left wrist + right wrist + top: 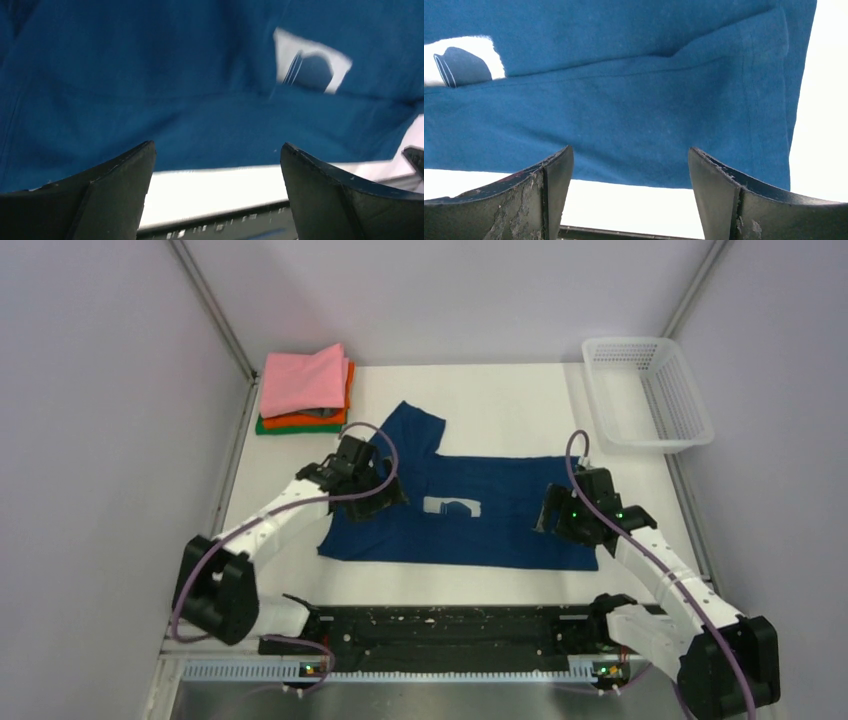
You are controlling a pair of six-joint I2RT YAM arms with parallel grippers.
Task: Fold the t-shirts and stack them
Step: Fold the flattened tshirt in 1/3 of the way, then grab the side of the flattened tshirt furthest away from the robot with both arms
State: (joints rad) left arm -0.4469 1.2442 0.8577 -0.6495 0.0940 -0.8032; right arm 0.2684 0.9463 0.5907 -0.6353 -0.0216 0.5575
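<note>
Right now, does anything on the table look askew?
The folded pink cloth shirt sits skewed on the orange shirt and green shirt below it. The dark navy cloth t-shirt has one sleeve sticking out.

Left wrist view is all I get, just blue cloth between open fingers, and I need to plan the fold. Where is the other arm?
Observer: The right gripper hovers open over the right end of the navy t-shirt, by its near edge.
Operator: Is the shirt lying flat?
Observer: Mostly. One sleeve sticks out toward the far side.
Operator: Where are the finished ones?
Observer: Stacked at the far left corner: the pink t-shirt on top, the orange t-shirt under it, the green t-shirt at the bottom.
</note>
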